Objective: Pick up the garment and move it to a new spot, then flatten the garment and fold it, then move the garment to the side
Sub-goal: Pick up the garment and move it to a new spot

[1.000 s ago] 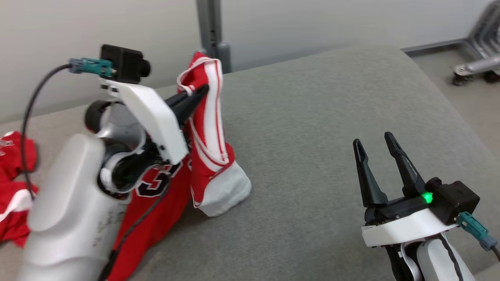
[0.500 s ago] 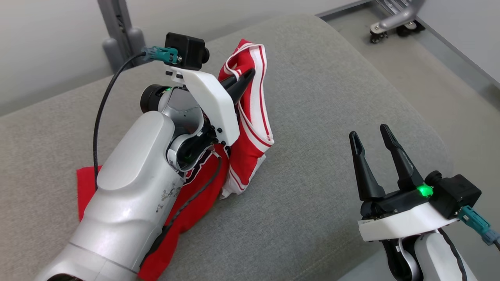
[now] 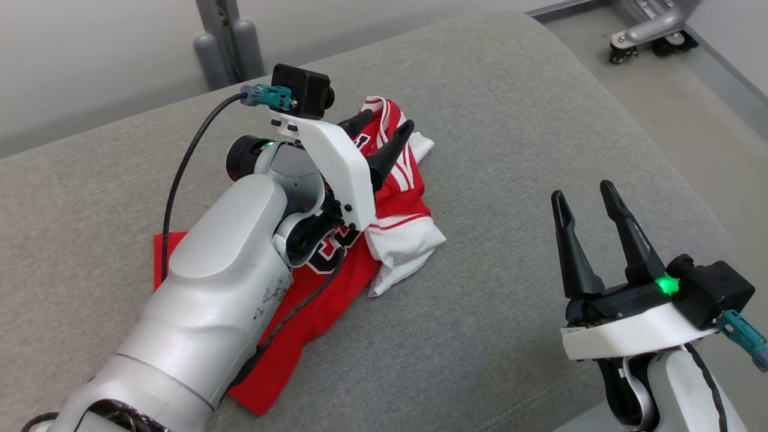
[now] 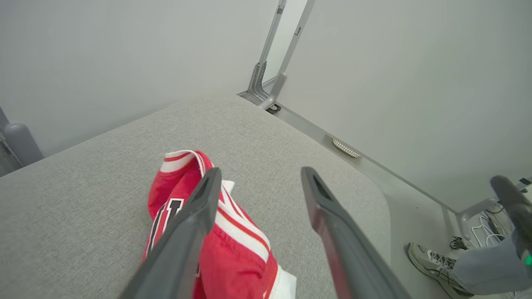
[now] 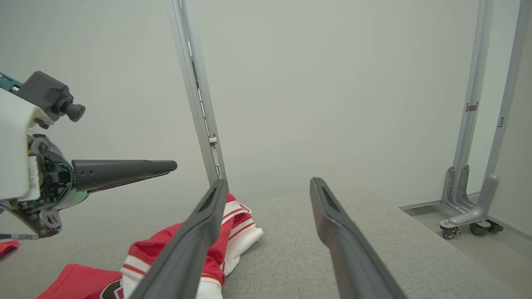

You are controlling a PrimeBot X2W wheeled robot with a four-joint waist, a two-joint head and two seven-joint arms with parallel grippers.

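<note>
The garment (image 3: 403,195), a red jersey with white trim and black lettering, lies crumpled on the grey padded surface (image 3: 510,120). Part of it is hidden under my left arm. My left gripper (image 3: 387,120) hovers just above the garment's bunched upper end, open, with nothing between its fingers. In the left wrist view the garment (image 4: 241,249) lies below and left of the open left gripper (image 4: 261,170). My right gripper (image 3: 582,189) stands open and empty at the lower right, well apart from the cloth. The right wrist view has the garment (image 5: 141,253) left of the right gripper (image 5: 269,181).
The padded surface's rounded edge drops to the floor on the right. A grey metal post (image 3: 228,48) stands behind the surface and a wheeled frame foot (image 3: 648,30) at the far right. A person's shoe (image 4: 436,261) rests on the floor beside the surface.
My left gripper has opened and let go of the garment, which has dropped from hanging into a heap on the surface. The head camera has also shifted. The right gripper stays open.
</note>
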